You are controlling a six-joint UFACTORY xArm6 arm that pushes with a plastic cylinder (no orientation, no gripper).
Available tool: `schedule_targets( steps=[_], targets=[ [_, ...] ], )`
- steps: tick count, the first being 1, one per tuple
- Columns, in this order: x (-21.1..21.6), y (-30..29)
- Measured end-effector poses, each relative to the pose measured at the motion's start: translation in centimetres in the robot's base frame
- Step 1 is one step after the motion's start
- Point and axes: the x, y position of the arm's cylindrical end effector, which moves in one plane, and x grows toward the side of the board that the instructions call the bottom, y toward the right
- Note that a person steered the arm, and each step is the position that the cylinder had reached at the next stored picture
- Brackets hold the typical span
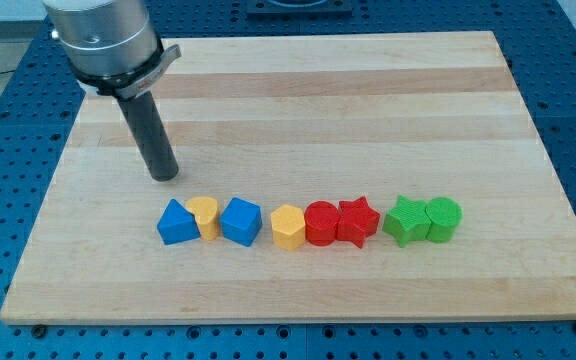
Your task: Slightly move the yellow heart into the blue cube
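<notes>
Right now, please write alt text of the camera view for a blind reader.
My tip is just behind a row of blocks: blue triangle, yellow heart, blue cube, then yellow, red and green blocks, all on a wooden board.

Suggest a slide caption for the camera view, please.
My tip is just behind a block row where the yellow heart sits between blue neighbours.

Tip (165,177): behind the row, apart from it.
Yellow heart (205,216): wedged between blue triangular block (176,224) and blue cube (241,222).
Gap: cube to yellow hexagon (287,227).
</notes>
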Motion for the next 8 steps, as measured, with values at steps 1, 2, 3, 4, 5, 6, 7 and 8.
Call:
schedule_targets(
  steps=[1,2,3,4,5,6,7,8],
  targets=[
    [1.0,1.5],
    [1.9,1.6],
    [2.6,1.6],
    [3.4,2.2],
    [4.1,3.1],
    [4.5,4.4],
    [4.5,4.4],
    [4.4,4.3]
  ],
)
